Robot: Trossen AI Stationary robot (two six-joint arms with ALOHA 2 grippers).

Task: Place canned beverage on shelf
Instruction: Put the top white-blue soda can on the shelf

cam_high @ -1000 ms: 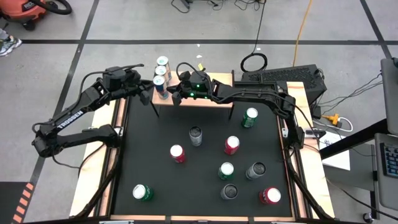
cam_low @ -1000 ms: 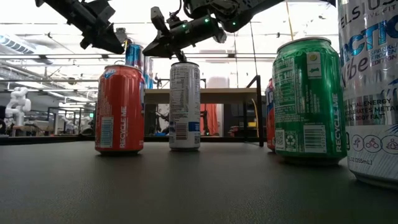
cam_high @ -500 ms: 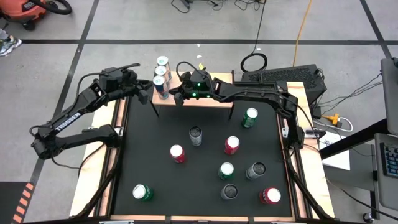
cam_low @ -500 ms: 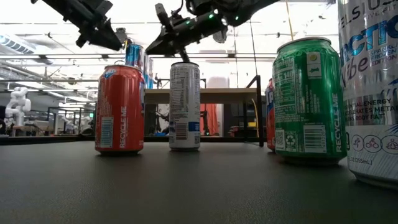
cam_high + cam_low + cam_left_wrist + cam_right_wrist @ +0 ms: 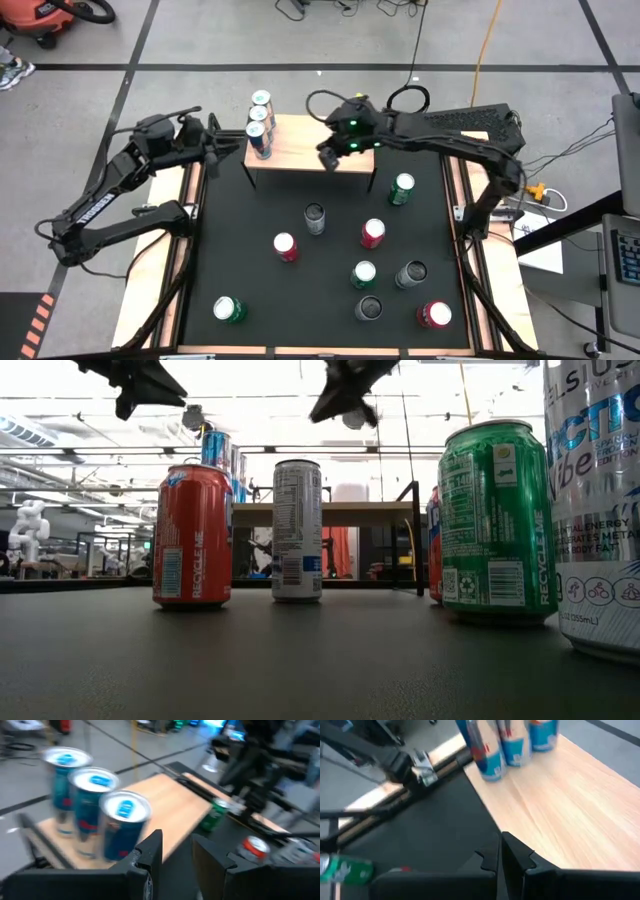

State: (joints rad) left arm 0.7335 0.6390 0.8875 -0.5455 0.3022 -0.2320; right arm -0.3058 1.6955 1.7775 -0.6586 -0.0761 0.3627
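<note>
The light-wood shelf (image 5: 312,146) stands at the table's far edge. Three blue cans (image 5: 260,122) stand upright in a row on its left end, also seen in the left wrist view (image 5: 95,805). My left gripper (image 5: 232,140) hovers just left of the shelf, pointing at the cans, a little open with nothing between its fingers (image 5: 177,842). My right gripper (image 5: 326,160) hangs shut above the shelf's near edge (image 5: 500,845), right of the cans, touching nothing.
Several more cans stand upright on the black tabletop: a green one (image 5: 402,188) near the shelf's right leg, a grey one (image 5: 315,217), red ones (image 5: 286,246) (image 5: 373,232), others toward the near right. The shelf's middle and right part (image 5: 570,810) is bare.
My right gripper has risen and swung from beside the cans toward the shelf's right, staying shut. My left gripper has drawn back from the cans toward the table's left edge and rolled a little. The three cans stand as before.
</note>
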